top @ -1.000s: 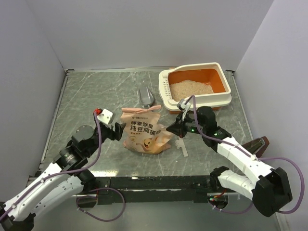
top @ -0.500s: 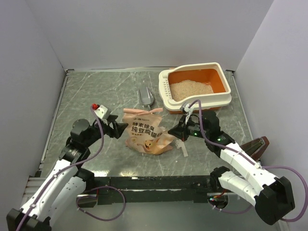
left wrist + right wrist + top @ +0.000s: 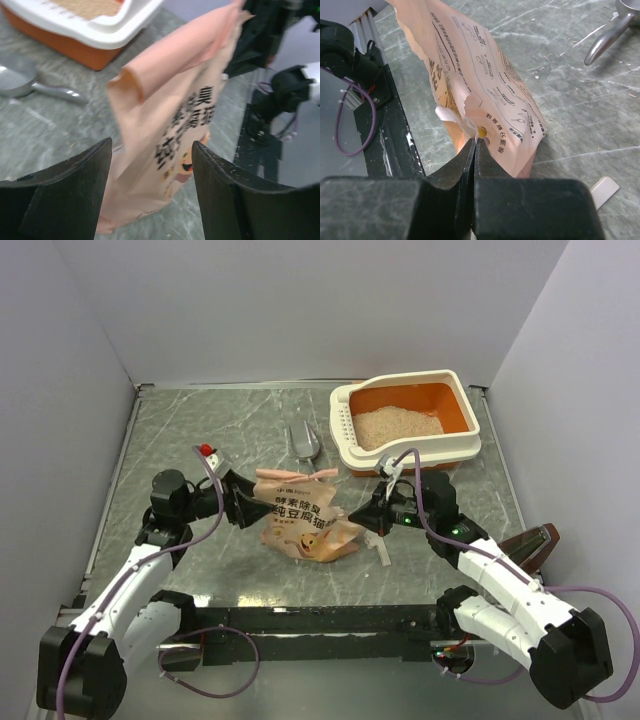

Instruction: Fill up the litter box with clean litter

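1. Pinching the bag [image 3: 300, 520] by a thin ragged flap of its side edge, with the right claw [image 3: 475, 145] fully closed on the paper; liable to tear or slip free once loaded with the contents' weight.
2. Straddling the bag's opposite edge with the left claw [image 3: 151, 145], spread wide and not yet clamped; likely to miss or crumple the soft paper if closed off-centre.
3. Sitting beyond the right claw, close to the bag: litter box [image 3: 473, 420], with clean litter [image 3: 398, 425] covering only part of the basin.
4. Risking a spill onto the desk [image 3: 200, 430] if tipped before reaching over the rim, given the carry outward from between the claws.
5. Lying just beyond the bag, ahead of both claws and beside the box: scoop [image 3: 303, 442]; apt to be knocked during a low carry.
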Available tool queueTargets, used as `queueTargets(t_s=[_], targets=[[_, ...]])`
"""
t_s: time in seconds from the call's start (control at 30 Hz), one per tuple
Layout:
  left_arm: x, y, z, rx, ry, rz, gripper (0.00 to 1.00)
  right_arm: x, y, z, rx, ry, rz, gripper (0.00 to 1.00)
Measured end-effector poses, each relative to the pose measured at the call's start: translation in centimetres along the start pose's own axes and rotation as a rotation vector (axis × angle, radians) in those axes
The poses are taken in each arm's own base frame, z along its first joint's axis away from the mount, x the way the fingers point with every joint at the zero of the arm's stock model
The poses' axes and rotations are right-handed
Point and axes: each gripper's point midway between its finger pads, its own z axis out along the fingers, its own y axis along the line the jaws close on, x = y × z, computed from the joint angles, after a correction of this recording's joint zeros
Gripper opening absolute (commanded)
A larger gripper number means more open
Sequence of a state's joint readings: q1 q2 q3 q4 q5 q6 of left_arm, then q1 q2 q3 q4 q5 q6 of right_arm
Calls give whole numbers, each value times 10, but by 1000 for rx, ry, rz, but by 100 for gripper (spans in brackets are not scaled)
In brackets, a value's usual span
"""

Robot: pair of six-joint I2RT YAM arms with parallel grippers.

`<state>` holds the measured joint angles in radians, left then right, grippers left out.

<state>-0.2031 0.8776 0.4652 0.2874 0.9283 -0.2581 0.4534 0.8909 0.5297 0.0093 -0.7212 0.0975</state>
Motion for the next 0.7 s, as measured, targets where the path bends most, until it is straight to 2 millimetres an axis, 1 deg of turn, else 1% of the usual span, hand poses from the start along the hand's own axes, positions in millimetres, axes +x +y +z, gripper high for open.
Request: queueTargets(t_s=[0.1, 0.13, 0.2, 0.23, 0.4, 0.47, 0.5, 0.53, 0.57, 0.67, 0.7], targets=[[-4, -11, 2, 77, -8, 1, 57, 0, 0, 0, -3, -2, 4, 0], [-4, -14, 2, 99, -8, -5, 50, 0, 0, 0, -3, -1, 6, 0], [-3, -17, 4, 135, -4, -20, 45, 0, 0, 1, -4, 1, 11, 0], [-2, -17, 4, 147, 0, -25, 43, 1, 0, 1, -4, 3, 13, 0], [12, -15, 7, 189, 44, -77, 40, 1, 0, 1, -5, 4, 18, 0], [13, -15, 8, 190, 47, -77, 31, 1, 0, 1, -5, 4, 18, 0], [14, -14, 8, 189, 48, -75, 23, 1, 0, 1, -5, 4, 20, 0], [14, -14, 8, 188, 49, -73, 6, 1, 0, 1, -6, 4, 21, 0], [15, -13, 8, 186, 50, -73, 1, 1, 1, 1, -8, 4, 21, 0], [18, -9, 9, 176, 57, -75, 1, 1, 1, 1, -11, 5, 22, 0], [18, -8, 9, 170, 60, -75, 1, 1, 1, 1, -11, 5, 24, 8]])
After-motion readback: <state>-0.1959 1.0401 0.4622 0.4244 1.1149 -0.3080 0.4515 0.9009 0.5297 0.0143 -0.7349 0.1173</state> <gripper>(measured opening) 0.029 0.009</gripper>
